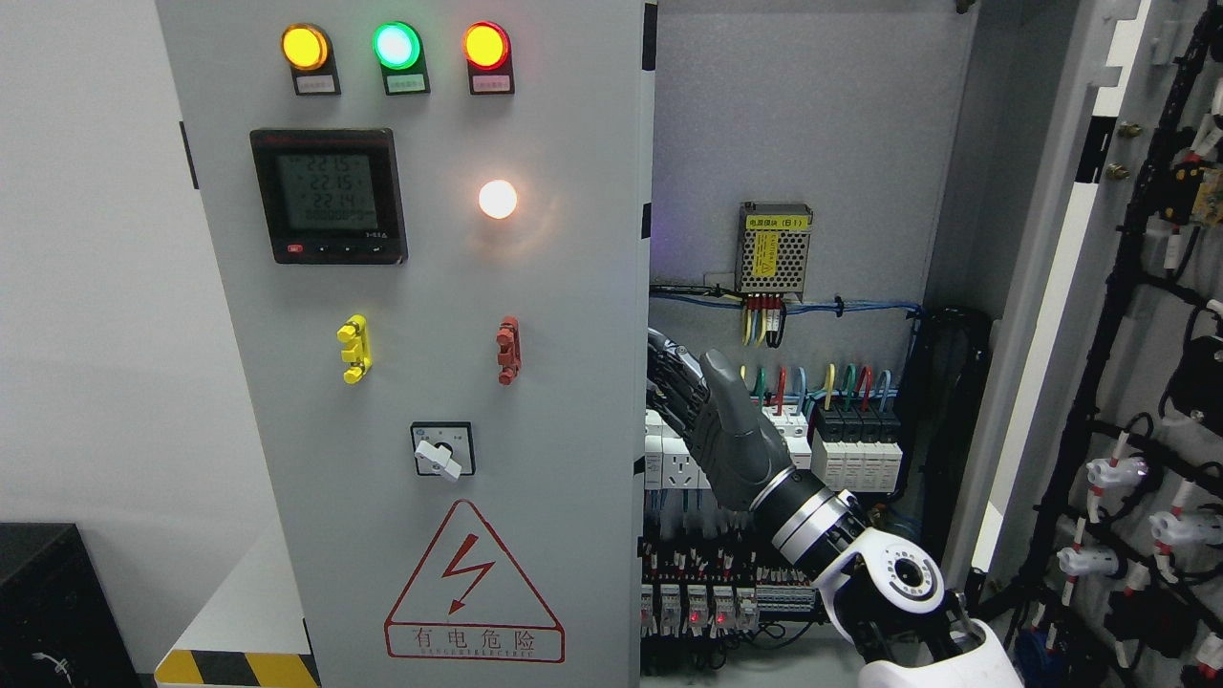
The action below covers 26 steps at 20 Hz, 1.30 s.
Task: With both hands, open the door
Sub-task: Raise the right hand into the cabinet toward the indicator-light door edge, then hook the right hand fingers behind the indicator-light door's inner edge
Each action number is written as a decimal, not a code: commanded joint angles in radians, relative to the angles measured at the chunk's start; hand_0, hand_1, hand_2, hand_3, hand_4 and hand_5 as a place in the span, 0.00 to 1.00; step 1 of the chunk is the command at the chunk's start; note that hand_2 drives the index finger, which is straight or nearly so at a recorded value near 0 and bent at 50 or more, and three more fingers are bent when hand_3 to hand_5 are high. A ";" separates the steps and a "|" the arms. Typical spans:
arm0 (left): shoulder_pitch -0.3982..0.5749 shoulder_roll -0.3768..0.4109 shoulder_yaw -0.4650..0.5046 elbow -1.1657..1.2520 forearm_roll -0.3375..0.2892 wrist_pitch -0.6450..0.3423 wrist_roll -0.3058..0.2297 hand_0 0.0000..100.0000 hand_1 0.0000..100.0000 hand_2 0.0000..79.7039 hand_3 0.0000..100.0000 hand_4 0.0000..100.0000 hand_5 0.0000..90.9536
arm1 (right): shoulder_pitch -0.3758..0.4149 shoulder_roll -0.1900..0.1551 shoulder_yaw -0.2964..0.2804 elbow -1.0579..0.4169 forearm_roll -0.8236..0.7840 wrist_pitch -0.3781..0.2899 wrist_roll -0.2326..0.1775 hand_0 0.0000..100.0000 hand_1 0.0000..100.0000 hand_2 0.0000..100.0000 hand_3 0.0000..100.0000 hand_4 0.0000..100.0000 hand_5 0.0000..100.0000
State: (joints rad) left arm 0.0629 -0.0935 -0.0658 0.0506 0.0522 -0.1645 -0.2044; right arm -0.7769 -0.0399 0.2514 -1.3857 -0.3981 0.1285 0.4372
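- Far left: plain wall, with a dark box [57, 602] low in the corner, well apart from the work
- Left door [411, 363] of the cabinet closed, facing the camera, carrying three lamps [396, 46] along the top (amber, green, red, all lit), a meter [328, 196] below them, a white lit lamp [498, 199], a yellow clip [354, 349], a red clip [508, 351], a rotary switch [442, 449] and a warning triangle [474, 588]
- Right edge of that door meeting the open bay, and right there, the right hand [707, 411], arm coming in from the lower right
- Fingers [669, 368] curled round the door's free edge, tips hidden behind the panel, so gripping or only hooked not fully clear; probably placed there because the edge gives purchase for swinging the panel outward
- Behind the hand: wiring, breakers [855, 444] and a small power supply [774, 248] on the back wall
- Far right: right door [1118, 334] swung wide open, cable looms on its inner face, so likely half the job done
- Left hand nowhere in view
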 commanded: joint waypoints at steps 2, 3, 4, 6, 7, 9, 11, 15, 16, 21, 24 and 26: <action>0.000 0.000 0.000 0.000 0.000 0.002 0.000 0.00 0.00 0.00 0.00 0.00 0.00 | -0.019 -0.009 0.000 0.017 -0.005 0.026 0.047 0.00 0.00 0.00 0.00 0.00 0.00; 0.000 0.000 0.000 0.000 0.000 0.002 0.000 0.00 0.00 0.00 0.00 0.00 0.00 | -0.021 -0.009 -0.001 0.017 -0.005 0.037 0.063 0.00 0.00 0.00 0.00 0.00 0.00; 0.000 0.000 0.000 0.000 0.000 0.003 0.000 0.00 0.00 0.00 0.00 0.00 0.00 | -0.022 -0.009 -0.001 0.020 -0.005 0.040 0.072 0.00 0.00 0.00 0.00 0.00 0.00; 0.000 0.000 0.000 0.000 0.000 0.003 0.000 0.00 0.00 0.00 0.00 0.00 0.00 | -0.024 -0.009 -0.018 0.025 -0.025 0.042 0.084 0.00 0.00 0.00 0.00 0.00 0.00; 0.000 0.000 0.000 0.000 0.000 0.002 0.000 0.00 0.00 0.00 0.00 0.00 0.00 | -0.028 -0.009 -0.021 0.027 -0.047 0.045 0.084 0.00 0.00 0.00 0.00 0.00 0.00; 0.000 0.000 0.000 0.000 0.000 0.003 0.000 0.00 0.00 0.00 0.00 0.00 0.00 | -0.039 -0.009 -0.021 0.027 -0.076 0.063 0.084 0.00 0.00 0.00 0.00 0.00 0.00; 0.000 0.000 0.000 0.000 0.000 0.002 0.000 0.00 0.00 0.00 0.00 0.00 0.00 | -0.036 -0.009 -0.021 0.019 -0.077 0.071 0.084 0.00 0.00 0.00 0.00 0.00 0.00; 0.000 0.000 0.000 0.000 0.000 0.003 0.000 0.00 0.00 0.00 0.00 0.00 0.00 | -0.032 -0.008 -0.020 0.016 -0.077 0.074 0.086 0.00 0.00 0.00 0.00 0.00 0.00; 0.000 0.000 0.000 0.000 0.000 0.002 0.000 0.00 0.00 0.00 0.00 0.00 0.00 | -0.033 -0.008 -0.020 0.016 -0.077 0.074 0.086 0.00 0.00 0.00 0.00 0.00 0.00; 0.000 0.000 0.000 0.000 0.000 0.003 0.000 0.00 0.00 0.00 0.00 0.00 0.00 | -0.039 -0.008 -0.021 0.019 -0.077 0.072 0.098 0.00 0.00 0.00 0.00 0.00 0.00; 0.000 0.000 0.000 0.000 0.000 0.002 0.000 0.00 0.00 0.00 0.00 0.00 0.00 | -0.039 -0.008 -0.021 0.017 -0.077 0.071 0.101 0.00 0.00 0.00 0.00 0.00 0.00; 0.000 0.000 0.000 0.000 0.000 0.002 0.000 0.00 0.00 0.00 0.00 0.00 0.00 | -0.039 -0.008 -0.021 0.017 -0.077 0.071 0.101 0.00 0.00 0.00 0.00 0.00 0.00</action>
State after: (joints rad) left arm 0.0629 -0.0935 -0.0659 0.0506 0.0522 -0.1570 -0.2045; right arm -0.8141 -0.0471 0.2231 -1.3687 -0.4732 0.2011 0.5378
